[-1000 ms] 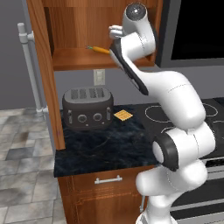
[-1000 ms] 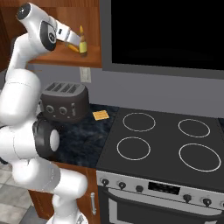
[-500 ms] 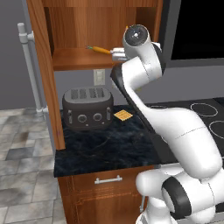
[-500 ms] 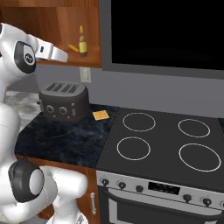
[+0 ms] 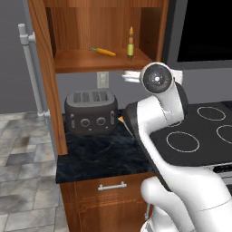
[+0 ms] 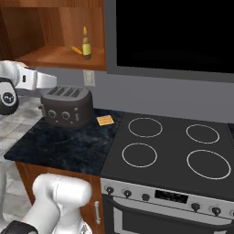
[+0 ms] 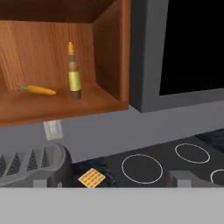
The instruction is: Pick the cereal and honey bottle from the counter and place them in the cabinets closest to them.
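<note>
Two objects rest on the inner shelf of the open cabinet (image 5: 97, 61): the honey bottle (image 5: 130, 42), standing upright near the shelf's right wall, and a carrot (image 5: 103, 51) lying flat to its left, apart from it. We see the same pair in the right base view, bottle (image 6: 85, 43) in front of carrot (image 6: 75, 49), and in the hand view, where the bottle (image 7: 74, 72) stands just beside the cabinet's side panel and the carrot (image 7: 37, 90) lies further in. Below the shelf, on the dark counter (image 5: 102, 156), we find a toaster (image 5: 90, 112) with four slots, and beside it a small orange-yellow square (image 6: 105, 120) lying flat near the edge of the stove (image 6: 171, 148). In the hand view this square (image 7: 91, 177) sits between the toaster (image 7: 30, 166) and the nearest burner ring. An outlet (image 7: 53, 129) is set in the wall under the shelf. The arm's white links rise in front of the stove in the left base view, with the hand below the shelf's front edge and clear of the bottle. We note that the fingers stand fully apart and hold nothing. A dark panel (image 6: 173, 34) hangs above the stove.
</note>
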